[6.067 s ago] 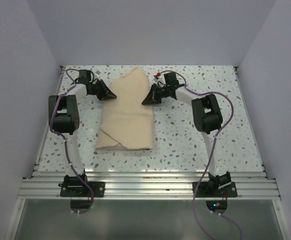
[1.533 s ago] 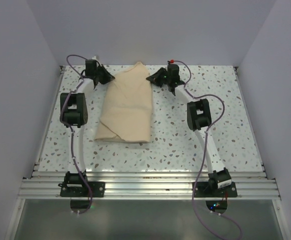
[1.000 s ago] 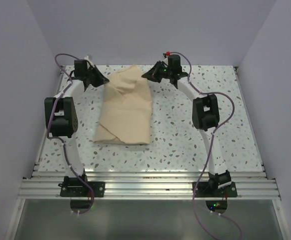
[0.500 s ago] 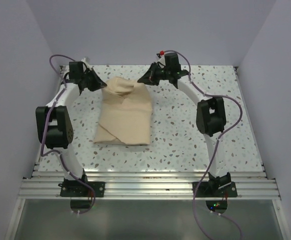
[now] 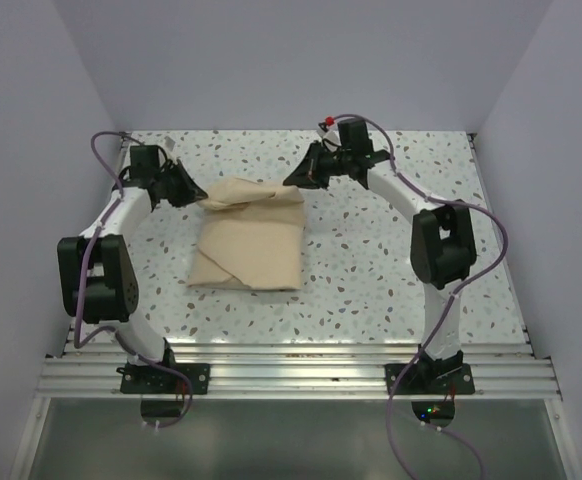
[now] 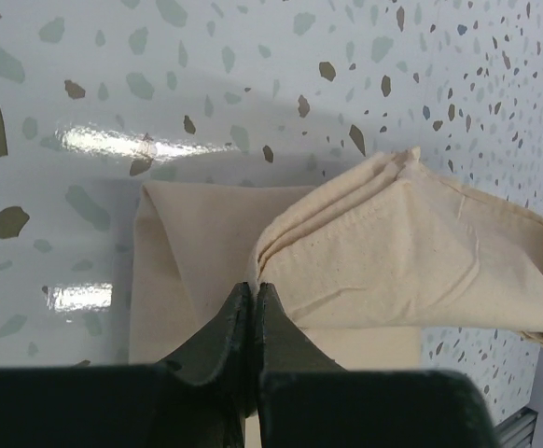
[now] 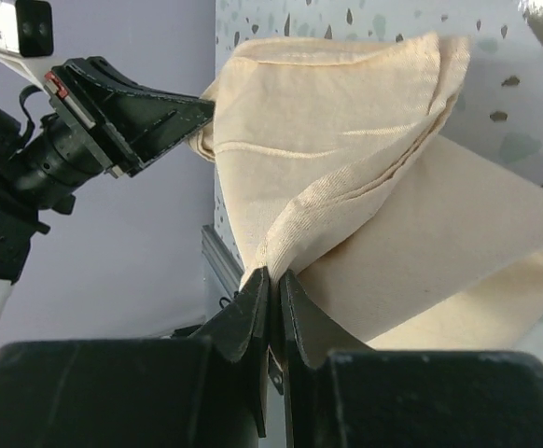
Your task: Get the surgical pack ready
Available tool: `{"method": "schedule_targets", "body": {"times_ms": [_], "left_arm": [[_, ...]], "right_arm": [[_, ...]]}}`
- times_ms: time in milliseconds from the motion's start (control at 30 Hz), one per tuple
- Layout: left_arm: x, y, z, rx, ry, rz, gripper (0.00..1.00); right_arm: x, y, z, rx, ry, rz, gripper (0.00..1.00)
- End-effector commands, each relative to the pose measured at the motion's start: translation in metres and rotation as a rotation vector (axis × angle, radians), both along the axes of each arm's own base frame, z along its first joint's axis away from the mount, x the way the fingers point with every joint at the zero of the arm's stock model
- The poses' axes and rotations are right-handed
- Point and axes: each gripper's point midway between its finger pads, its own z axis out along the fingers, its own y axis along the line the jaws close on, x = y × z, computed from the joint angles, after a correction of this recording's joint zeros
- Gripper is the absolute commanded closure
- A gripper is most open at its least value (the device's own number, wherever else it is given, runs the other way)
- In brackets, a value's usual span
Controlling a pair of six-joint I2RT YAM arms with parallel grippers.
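Tan sheet (image 5: 249,250) lies folded on the speckled table (image 5: 371,270), its near edge flat (whatever is inside is covered). Farther back, my left gripper (image 5: 199,198) and right gripper (image 5: 293,181) each pinch a raised far corner, jaws nearly closed.

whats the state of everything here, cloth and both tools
tan folded fabric sheet: folded on the speckled table, far end raised by its two corners
left tool: shut on the sheet's far-left corner
right tool: shut on the sheet's far-right corner
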Motion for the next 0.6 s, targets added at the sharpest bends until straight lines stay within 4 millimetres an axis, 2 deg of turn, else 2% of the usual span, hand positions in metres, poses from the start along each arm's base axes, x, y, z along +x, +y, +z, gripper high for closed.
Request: {"method": "schedule_targets", "body": {"times_ms": [0, 167, 333, 567], "left_arm": [[-0.014, 0.007, 0.014, 0.029, -0.035, -0.010, 1.00], [-0.029, 0.007, 0.005, 0.033, -0.009, -0.001, 1.00], [-0.048, 0.010, -0.017, 0.046, 0.069, 0.016, 1.00], [-0.073, 0.014, -0.039, 0.071, 0.160, 0.036, 1.00]], "right_arm": [[-0.032, -0.002, 0.029, 0.032, -0.031, 0.061, 0.94], [-0.064, -0.002, 0.009, -0.001, 0.024, 0.098, 0.94], [-0.092, 0.002, -0.013, -0.035, 0.071, 0.148, 0.93], [-0.123, -0.009, -0.056, -0.126, 0.153, 0.199, 0.91]]}}
